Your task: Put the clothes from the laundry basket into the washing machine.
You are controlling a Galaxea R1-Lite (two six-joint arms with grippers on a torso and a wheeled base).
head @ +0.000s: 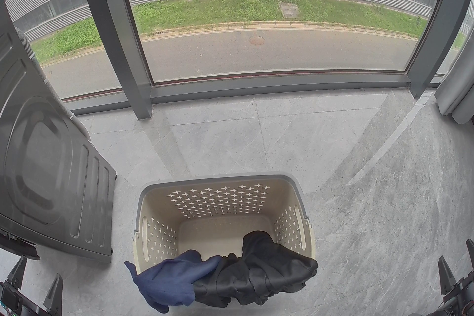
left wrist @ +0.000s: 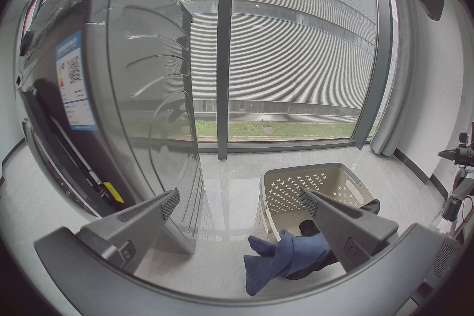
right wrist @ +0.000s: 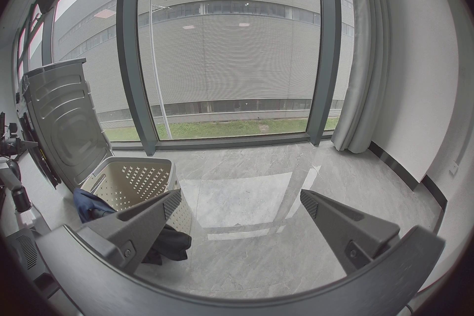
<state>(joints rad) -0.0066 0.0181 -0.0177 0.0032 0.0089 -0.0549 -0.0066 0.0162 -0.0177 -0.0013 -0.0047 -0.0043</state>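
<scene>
Left wrist view, blue label (left wrist: 74, 80) on washing machine (left wrist: 143, 85) unreadable, left tool (left wrist: 238, 192) and right tool (right wrist: 238, 193) spread

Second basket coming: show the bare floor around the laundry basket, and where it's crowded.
Bare tile: between the beige perforated plastic laundry basket and the grey window frame, and toward the grey curtain. Crowded: the gap beside the dark grey washing machine; the basket's near rim, draped with blue and black clothes.
</scene>
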